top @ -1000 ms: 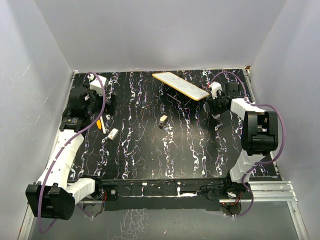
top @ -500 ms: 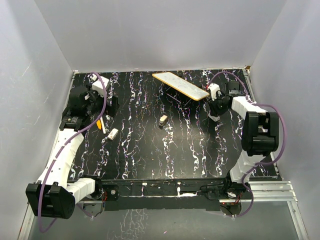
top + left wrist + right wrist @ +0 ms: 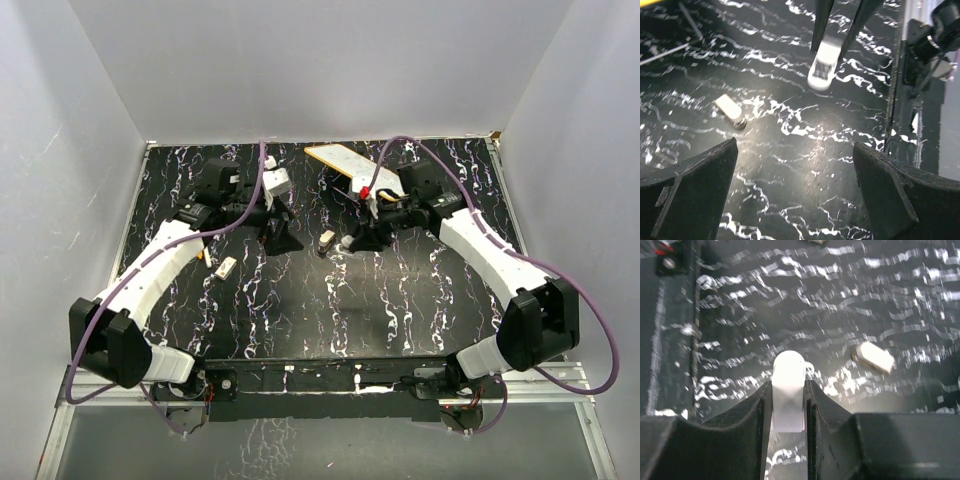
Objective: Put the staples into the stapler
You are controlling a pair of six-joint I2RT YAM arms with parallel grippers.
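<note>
My right gripper (image 3: 788,386) is shut on a white elongated piece with a rounded end, the stapler (image 3: 788,390) by its look. It is held high over the table's middle (image 3: 352,243). The left wrist view shows the stapler (image 3: 822,65) between the right fingers (image 3: 821,20). My left gripper (image 3: 795,145) is open and empty and faces it from the left (image 3: 283,243). A small whitish block (image 3: 326,239) lies on the table between the two grippers. It also shows in the left wrist view (image 3: 728,106) and the right wrist view (image 3: 874,357).
Another whitish oblong piece (image 3: 225,266) lies at the left beside an orange stick (image 3: 200,250). A long yellow-edged flat board (image 3: 360,170) rests at the back centre. The black marbled table (image 3: 330,320) has grey walls on three sides.
Both arms have swung in from the back corners to the table's middle, and their grippers now face each other. The small block and the left oblong piece have not moved.
</note>
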